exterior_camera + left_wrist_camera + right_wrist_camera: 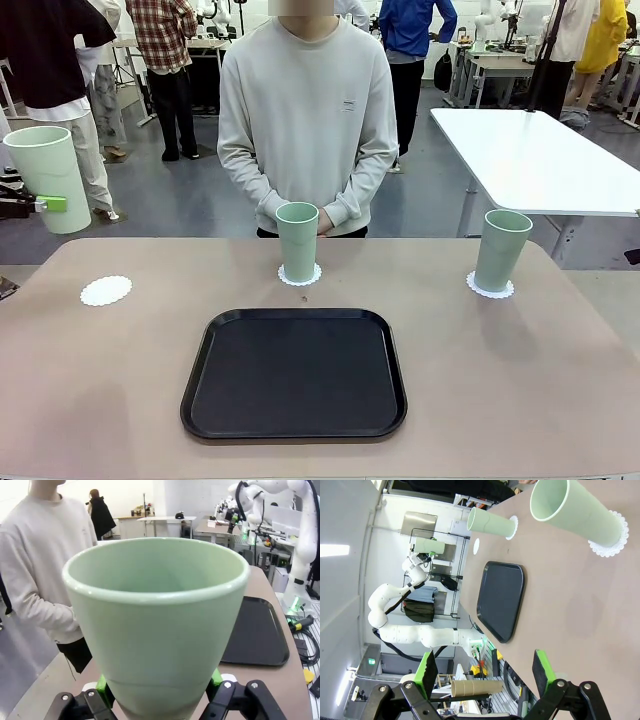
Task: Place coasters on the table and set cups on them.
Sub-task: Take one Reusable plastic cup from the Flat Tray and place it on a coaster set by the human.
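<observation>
Coasters, thin white scalloped paper rounds, lie on the beige-pink counter: two carry pale mint plastic cups, the left coaster is bare. Left tool is clamped on the third cup, held high, presumably for it. Right tool stands apart, holding nothing.
</observation>
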### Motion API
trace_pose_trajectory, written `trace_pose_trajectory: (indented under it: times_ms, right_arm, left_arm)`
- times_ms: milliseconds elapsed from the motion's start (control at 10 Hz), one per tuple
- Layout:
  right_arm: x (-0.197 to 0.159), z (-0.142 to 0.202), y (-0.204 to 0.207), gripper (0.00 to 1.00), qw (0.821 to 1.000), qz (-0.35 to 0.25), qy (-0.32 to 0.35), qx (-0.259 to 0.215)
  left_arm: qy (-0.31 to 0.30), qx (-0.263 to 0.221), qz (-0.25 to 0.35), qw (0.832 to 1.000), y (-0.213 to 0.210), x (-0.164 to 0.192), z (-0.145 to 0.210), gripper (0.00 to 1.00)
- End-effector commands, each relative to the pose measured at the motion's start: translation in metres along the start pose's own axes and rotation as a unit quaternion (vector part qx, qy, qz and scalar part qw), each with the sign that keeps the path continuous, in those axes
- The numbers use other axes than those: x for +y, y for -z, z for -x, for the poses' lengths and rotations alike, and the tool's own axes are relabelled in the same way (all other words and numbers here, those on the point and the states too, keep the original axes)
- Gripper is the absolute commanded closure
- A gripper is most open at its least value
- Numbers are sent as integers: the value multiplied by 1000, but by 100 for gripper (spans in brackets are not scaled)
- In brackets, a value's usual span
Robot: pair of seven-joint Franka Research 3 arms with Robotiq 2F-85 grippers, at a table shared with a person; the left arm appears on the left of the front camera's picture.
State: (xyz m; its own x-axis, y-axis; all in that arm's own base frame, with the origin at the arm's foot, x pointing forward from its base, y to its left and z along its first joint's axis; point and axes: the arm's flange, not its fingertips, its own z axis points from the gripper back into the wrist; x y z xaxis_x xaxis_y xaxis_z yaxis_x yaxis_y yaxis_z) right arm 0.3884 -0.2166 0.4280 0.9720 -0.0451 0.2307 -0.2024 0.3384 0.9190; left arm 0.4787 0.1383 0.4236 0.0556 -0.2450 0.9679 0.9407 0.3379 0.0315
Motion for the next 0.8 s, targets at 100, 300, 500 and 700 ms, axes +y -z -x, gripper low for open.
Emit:
trace_pose_trajectory:
  times_ms: [100,300,500,700]
  right_arm:
    - [1,0,0,0,1000,0,-1,0]
    - [1,0,0,0,1000,0,-1,0]
    - [1,0,0,0,1000,0,-1,0]
    - [1,0,0,0,1000,0,-1,0]
  left_arm:
    - [-28,-2,6,1000,5,-4,-8,16]
    - [-6,-3,-4,1000,-2,1,0,16]
    - [-6,-3,-4,1000,-2,1,0,16]
    - [-18,-21,11,1000,2,18,10,16]
